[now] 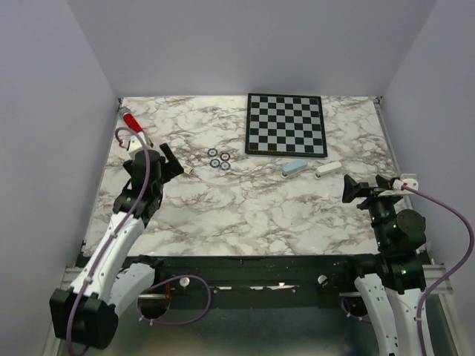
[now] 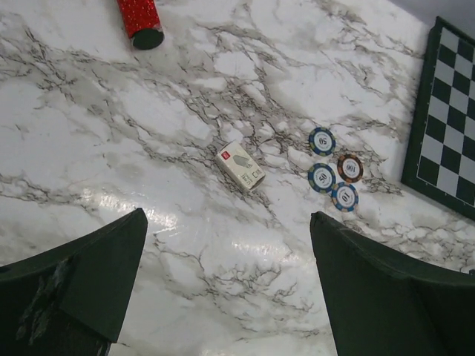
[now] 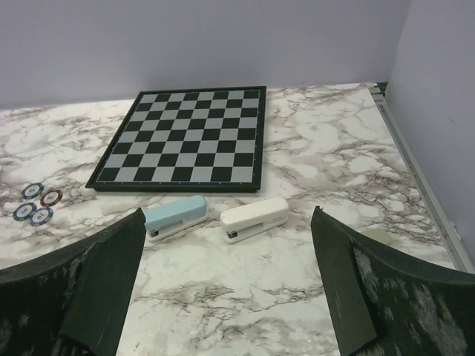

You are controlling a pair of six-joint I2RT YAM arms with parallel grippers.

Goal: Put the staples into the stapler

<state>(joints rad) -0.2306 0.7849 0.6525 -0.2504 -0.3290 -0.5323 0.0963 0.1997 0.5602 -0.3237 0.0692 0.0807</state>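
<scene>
**Two-arm bench, both grippers empty over the marble table (image 1: 245, 211).**
The left gripper (image 2: 228, 219) and right gripper (image 3: 228, 213) both stand spread wide, holding nothing. The light blue stapler (image 3: 175, 216) lies closed just in front of the chessboard's (image 3: 185, 137) near edge, close beside a white stapler (image 3: 254, 219) but apart from it. The staples (image 3: 375, 236) are in the small cream box near the left gripper. The poker chips (image 2: 334, 172) read "50" on blue and "100" on brown. The small cream box (image 2: 240, 166) bears a red mark, its print unreadable. A red glitter cylinder (image 2: 139, 18) lies near the far left edge. Bare marble fronts both arms.
</scene>
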